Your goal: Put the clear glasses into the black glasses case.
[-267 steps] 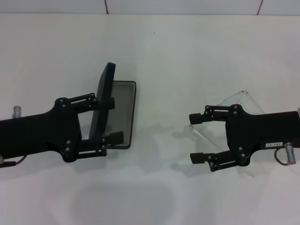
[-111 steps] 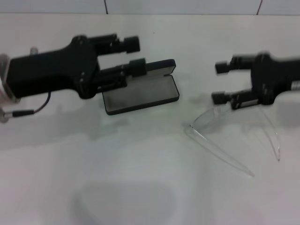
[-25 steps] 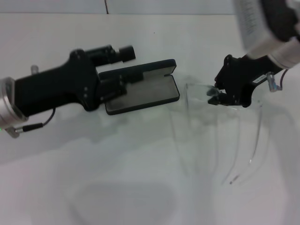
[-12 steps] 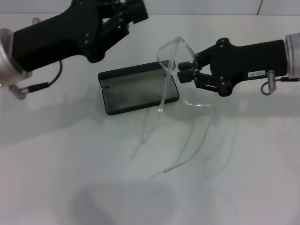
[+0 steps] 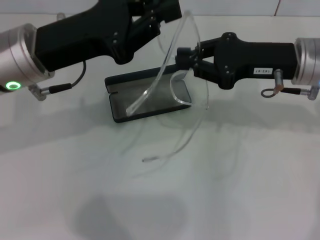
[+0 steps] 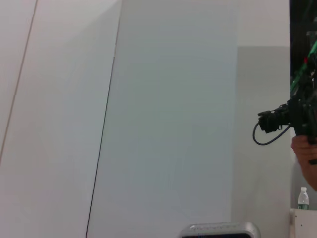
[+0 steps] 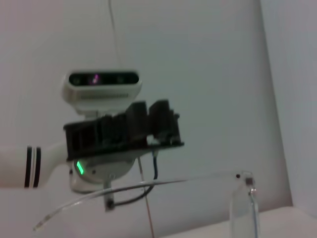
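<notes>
Above case: the clear glasses [image 5: 172, 75] hang from my right gripper [image 5: 181, 59] over the open black glasses case [image 5: 148, 100].
Far side: my left gripper [image 5: 162, 9] crowds it.
Near side: bare desk [image 5: 200, 200], open approach.

Plain white table [image 5: 240, 190], nothing fancy. The only thing actually lying on it is the black glasses case [image 5: 148, 98], sitting open and flat toward the back middle, grey lining up, a bit skewed to the edge.
</notes>
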Tool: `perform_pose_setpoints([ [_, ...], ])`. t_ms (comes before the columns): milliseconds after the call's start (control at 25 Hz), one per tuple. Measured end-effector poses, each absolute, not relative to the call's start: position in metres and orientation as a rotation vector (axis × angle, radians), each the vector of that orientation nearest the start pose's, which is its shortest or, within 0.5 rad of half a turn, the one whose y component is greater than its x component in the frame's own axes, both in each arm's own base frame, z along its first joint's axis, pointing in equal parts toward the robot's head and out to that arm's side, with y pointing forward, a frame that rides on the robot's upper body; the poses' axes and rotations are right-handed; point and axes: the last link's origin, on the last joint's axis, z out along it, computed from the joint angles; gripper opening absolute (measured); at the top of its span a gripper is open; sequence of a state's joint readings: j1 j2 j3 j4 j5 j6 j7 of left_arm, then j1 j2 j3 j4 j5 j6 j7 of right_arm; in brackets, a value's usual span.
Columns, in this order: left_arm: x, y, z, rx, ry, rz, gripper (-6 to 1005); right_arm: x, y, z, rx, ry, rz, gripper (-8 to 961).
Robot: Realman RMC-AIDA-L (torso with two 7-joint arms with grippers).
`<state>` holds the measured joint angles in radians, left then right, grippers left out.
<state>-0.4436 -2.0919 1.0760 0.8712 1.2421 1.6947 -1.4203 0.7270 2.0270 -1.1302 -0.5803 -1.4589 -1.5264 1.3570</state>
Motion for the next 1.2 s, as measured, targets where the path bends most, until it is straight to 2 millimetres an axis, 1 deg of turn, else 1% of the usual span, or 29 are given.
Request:
perform_pose_setpoints([
  [240, -0.159, 0.32, 0.028, -2.62, -0.272, -1.483, 101, 0.142, 0.367, -0.016, -2.839, 0.314, 1.14, 124],
  [400, -0.156, 0.321, 0.022, -2.646, -0.281, -1.489, 101, 0.137, 0.366, -0.019, -2.851, 0.309, 1.158, 124],
  [600, -0.158, 0.324, 0.013, -2.65, -0.324, -1.5, 100, 0.13, 0.366, -0.019, -2.846, 0.293, 1.194, 123],
  [960, -0.163, 0.321, 0.011, -2.636, -0.335, -1.5, 100, 0.122, 0.367, -0.016, -2.825, 0.277, 1.256, 124],
  [1200, -0.165, 0.322, 0.011, -2.601, -0.341, -1.528, 100, 0.121, 0.366, -0.015, -2.828, 0.267, 1.271, 124],
])
